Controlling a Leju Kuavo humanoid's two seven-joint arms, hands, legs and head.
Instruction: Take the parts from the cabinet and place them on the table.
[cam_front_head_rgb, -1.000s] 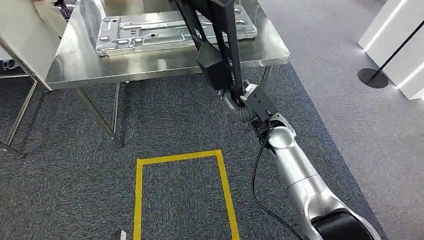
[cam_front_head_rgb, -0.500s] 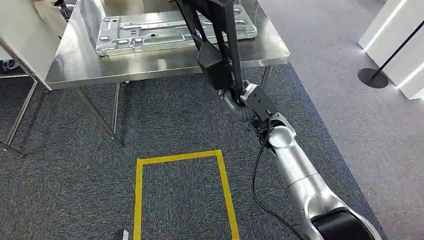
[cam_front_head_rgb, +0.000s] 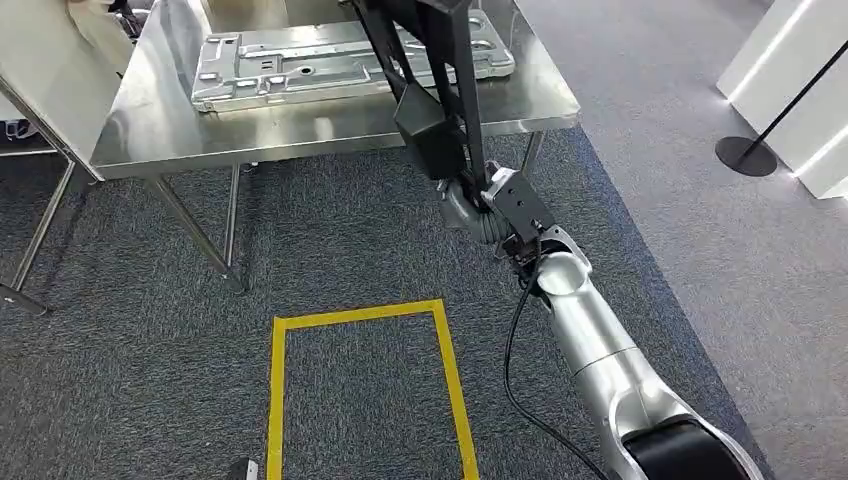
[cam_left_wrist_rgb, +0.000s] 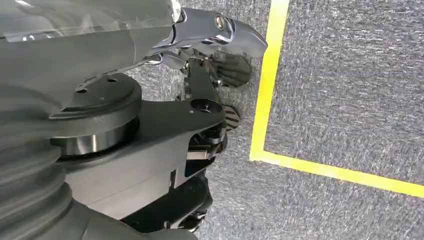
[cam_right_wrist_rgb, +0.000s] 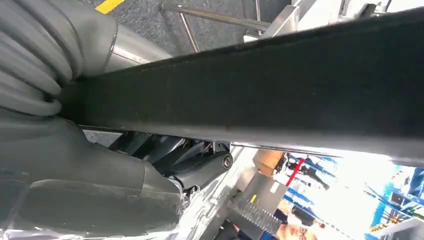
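Black part: long black metal frame part (cam_front_head_rgb: 437, 90), gripped at its lower end by the right hand (cam_front_head_rgb: 470, 205), fingers clenched round it.
Where it is: rising from the hand over the near right edge of the steel table (cam_front_head_rgb: 160, 130).
Key relation: long axis points away from the hand, across the flat grey cast plate (cam_front_head_rgb: 300, 65).
Left hand (cam_left_wrist_rgb: 220, 70): over the carpet beside the yellow tape rectangle (cam_front_head_rgb: 365, 385); fingers' state I cannot tell.
Judgement: lowering comes next.

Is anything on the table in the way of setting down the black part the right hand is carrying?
Yes: a flat silver part already lies across the table, right under the black part held by the right hand.
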